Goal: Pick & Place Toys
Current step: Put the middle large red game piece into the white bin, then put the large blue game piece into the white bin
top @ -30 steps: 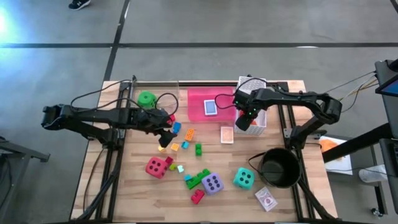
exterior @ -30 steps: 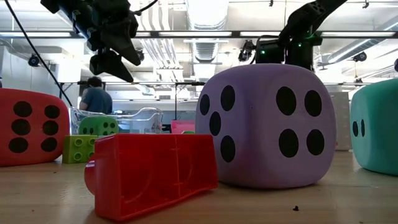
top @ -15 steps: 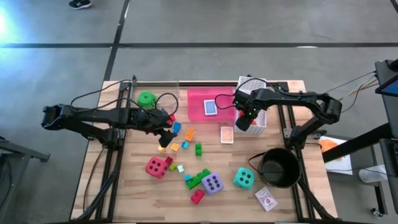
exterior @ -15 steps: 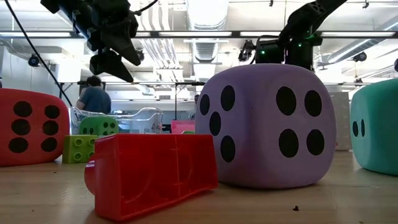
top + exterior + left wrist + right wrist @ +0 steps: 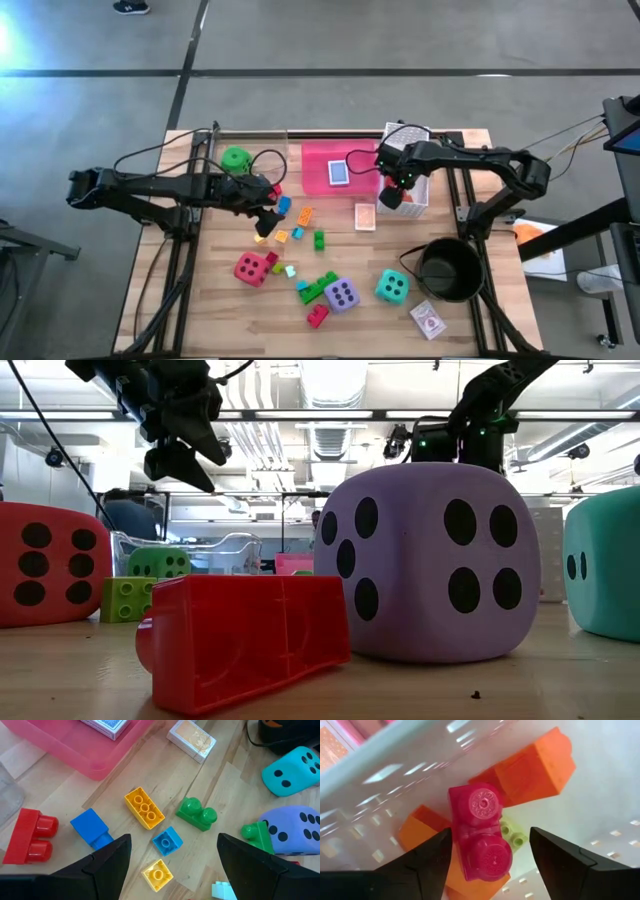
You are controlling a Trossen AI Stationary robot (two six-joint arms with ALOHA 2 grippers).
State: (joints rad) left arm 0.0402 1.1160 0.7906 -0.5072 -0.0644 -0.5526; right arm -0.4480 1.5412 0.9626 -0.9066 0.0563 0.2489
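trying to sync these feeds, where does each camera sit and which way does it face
High: above the table, looking straight down; both arms show, left tool, right tool.
Low: at tabletop height, looking level past the purple die; arms hang in from above.
Left wrist: on the left arm, looking down at bricks; open fingers show.
Right wrist: on the right arm, looking into the basket at a pink brick; open fingers show.
Shared: high, low and left wrist all see the purple die.

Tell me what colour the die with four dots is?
Purple die, clearest in the low view.
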